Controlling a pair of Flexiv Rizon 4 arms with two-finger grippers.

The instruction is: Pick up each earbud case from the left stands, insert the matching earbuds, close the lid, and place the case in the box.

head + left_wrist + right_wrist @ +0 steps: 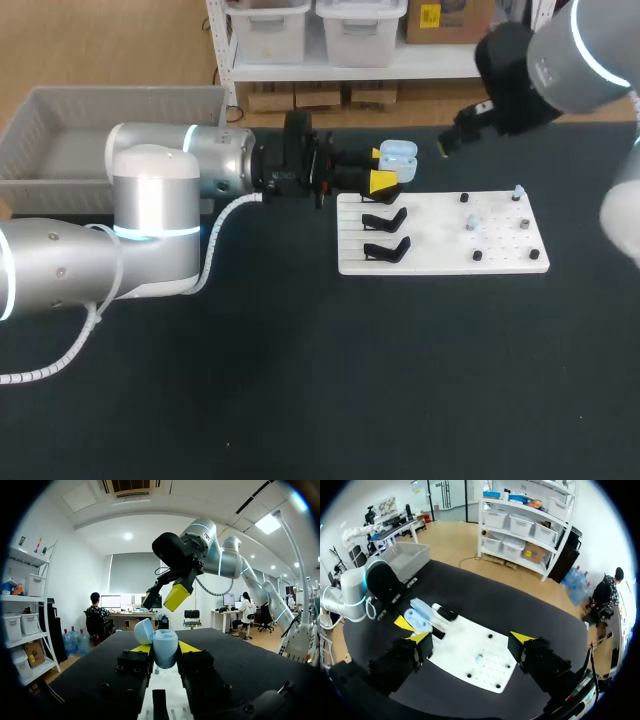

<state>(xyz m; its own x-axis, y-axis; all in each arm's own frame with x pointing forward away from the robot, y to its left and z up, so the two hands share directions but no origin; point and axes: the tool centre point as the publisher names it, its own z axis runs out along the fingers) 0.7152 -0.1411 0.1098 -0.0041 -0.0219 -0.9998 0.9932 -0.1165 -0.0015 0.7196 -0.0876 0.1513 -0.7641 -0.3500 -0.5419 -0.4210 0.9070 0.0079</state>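
My left gripper [385, 168] is shut on a light blue earbud case [398, 160] with its lid open, held above the far left corner of the white board [440, 262]. In the left wrist view the case [165, 649] sits upright between the yellow tips, lid [144, 630] tipped back. Three empty black stands [385, 220] [387, 250] remain on the board's left side. Small earbuds [473, 222] [517, 192] stand on its right side. My right gripper [452, 140] hangs open high above the board's far edge; in its own view the gripper [470, 639] is spread wide over the board [485, 650].
A grey box [60, 140] stands at the table's far left, behind my left arm [150, 210]. Small black pegs [477, 256] dot the board's right half. Dark table [300, 380] stretches in front of the board.
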